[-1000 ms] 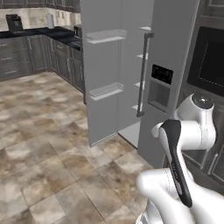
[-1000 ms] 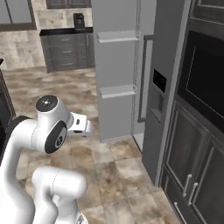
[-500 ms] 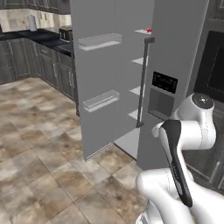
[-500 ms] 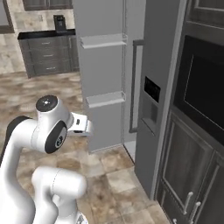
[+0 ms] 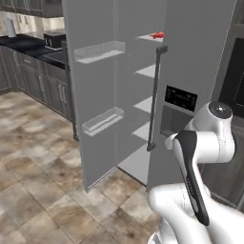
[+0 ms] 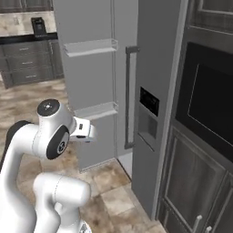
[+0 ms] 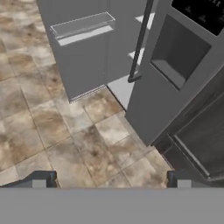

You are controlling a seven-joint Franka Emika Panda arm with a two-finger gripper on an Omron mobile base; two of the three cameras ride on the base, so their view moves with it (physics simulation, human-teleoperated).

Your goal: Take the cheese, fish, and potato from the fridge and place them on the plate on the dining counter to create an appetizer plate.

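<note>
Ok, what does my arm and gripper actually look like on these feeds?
The arm is glossy white with rounded, bulbous links. Its joints are dark: a black band runs along one link in the left base view, and a round dark cap sits on the elbow in the right base view. No cables are visible. The gripper ends in two small, blocky dark grey fingertips.

Arm folded upright, gripper [image 7: 111,178] spread wide, apparently pointing downward.
</note>
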